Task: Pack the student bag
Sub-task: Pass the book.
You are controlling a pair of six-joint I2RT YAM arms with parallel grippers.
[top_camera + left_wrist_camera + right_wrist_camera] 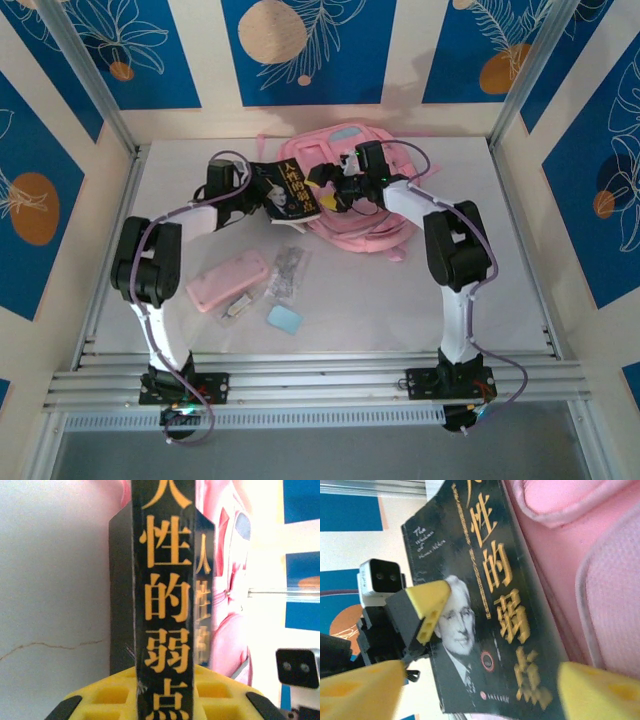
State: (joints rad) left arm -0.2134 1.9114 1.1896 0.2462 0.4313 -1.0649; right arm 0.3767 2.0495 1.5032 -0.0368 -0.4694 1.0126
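White table (400, 300) — L pincer (255, 192) clamps book (290, 190), elbow (148, 258) bent.

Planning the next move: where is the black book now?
Top view, back centre: the black book is in the left gripper, against the left edge of the student bag.

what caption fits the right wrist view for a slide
Left hand clamps the black book beside the pink student bag, right hand open

1 bag (365, 232), 1 book (290, 190), 1 pencil case (228, 281)
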